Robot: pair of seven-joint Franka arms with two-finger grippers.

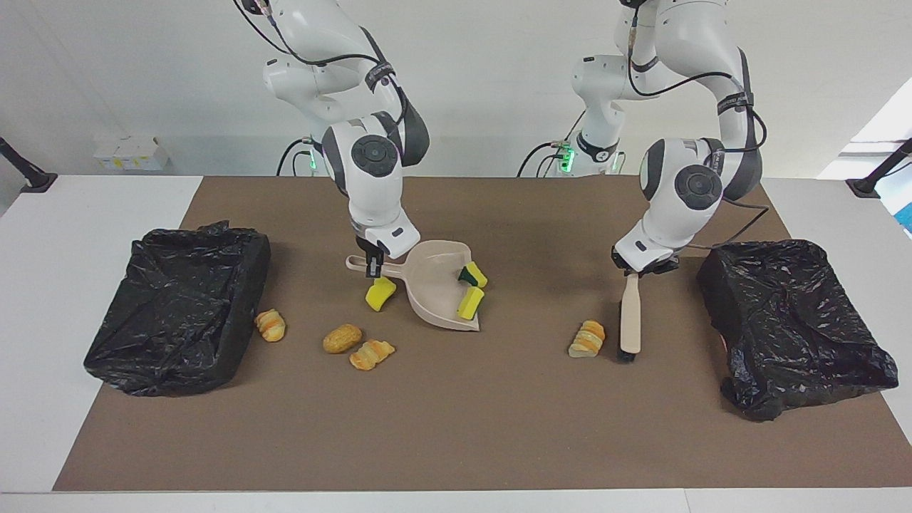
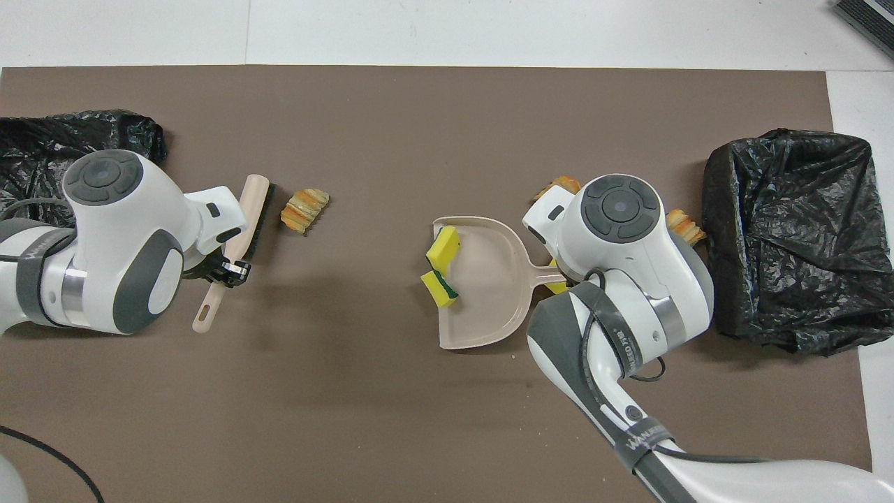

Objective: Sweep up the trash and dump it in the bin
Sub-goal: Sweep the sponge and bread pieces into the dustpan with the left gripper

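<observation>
One camera faces the robots; another looks steeply down.

The left gripper point(image 2: 227, 269) is closed on the handle of the brush point(image 2: 241, 230), whose bristles stand just beside a striped pastry point(image 2: 304, 210). The right gripper is hidden under its own arm and probably holds the dustpan point(image 2: 482, 293); two yellow sponges point(image 2: 441, 269) lie inside the pan.

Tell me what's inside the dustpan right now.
Two yellow sponge chunks with green sides lie in the dustpan, near its open lip. The rest of its floor shows bare. Another yellow chunk sits outside, under the handle.
</observation>
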